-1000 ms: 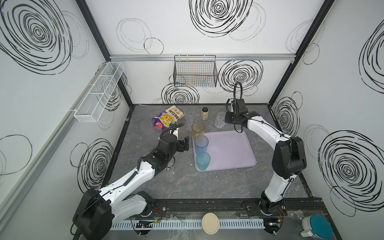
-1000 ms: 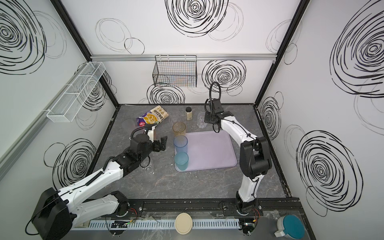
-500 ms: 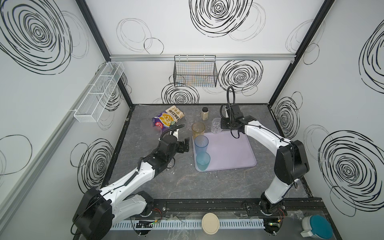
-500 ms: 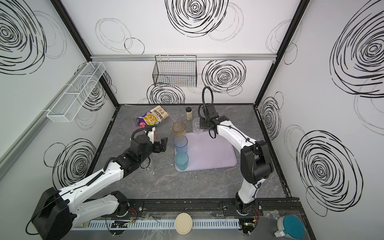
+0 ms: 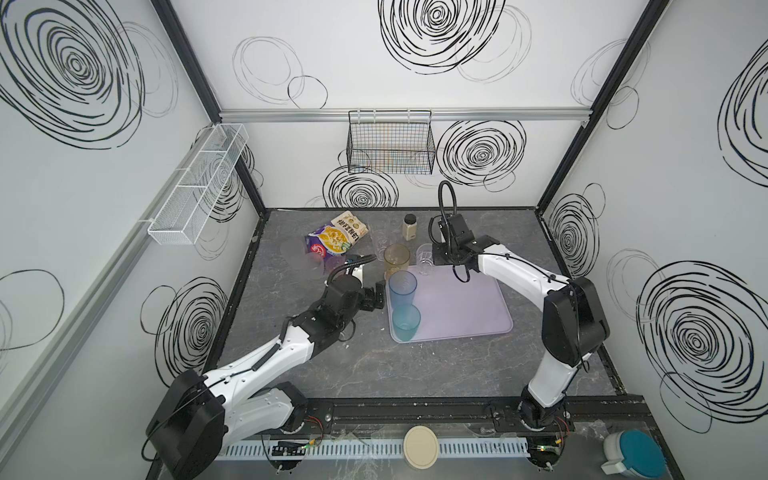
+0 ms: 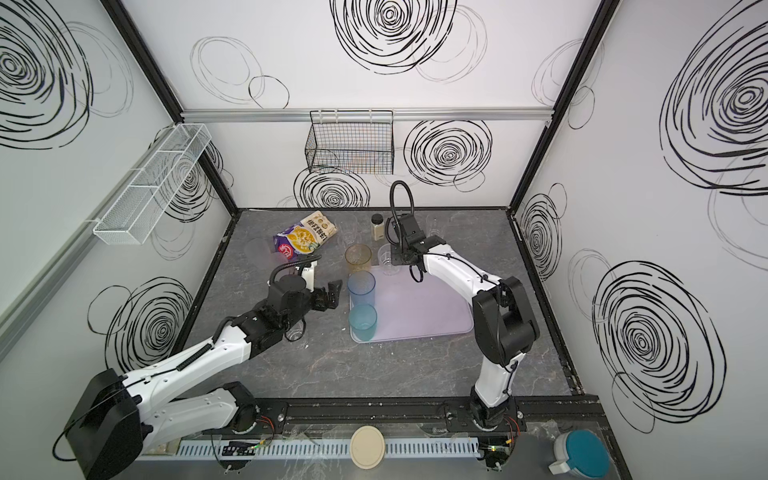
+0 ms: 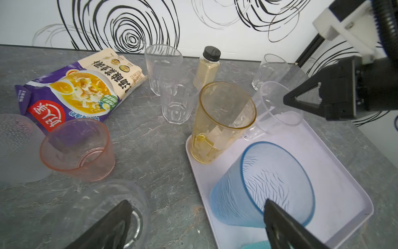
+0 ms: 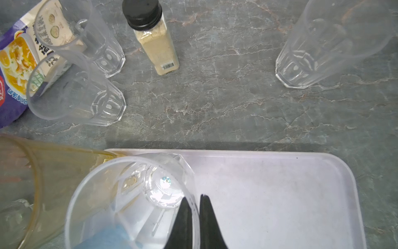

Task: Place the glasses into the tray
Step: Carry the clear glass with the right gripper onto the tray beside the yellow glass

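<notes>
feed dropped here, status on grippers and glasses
Left gripper open, beside blue glass. Right gripper shut on clear glass rim at back corner of tray. Teal glass in tray too. Amber glass crowds the held one.

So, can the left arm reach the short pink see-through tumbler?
Probably yes: the left gripper is open, and the pink tumbler stands upright on the table nearby; only a short clear glass sits close to the path.

The lavender tray (image 5: 457,307) lies flat on the desk. 3 upright tumblers stand along its left edge: the amber tumbler (image 5: 397,259) in the far corner, the blue tumbler (image 5: 402,289) mid-edge and the teal tumbler (image 5: 406,322) in the near corner. A clear glass (image 5: 424,258) is upright at its far edge. A pink tumbler (image 7: 77,151), a frosted tumbler (image 7: 17,148) and several clear tumblers (image 7: 176,101) stand on the desk.
</notes>
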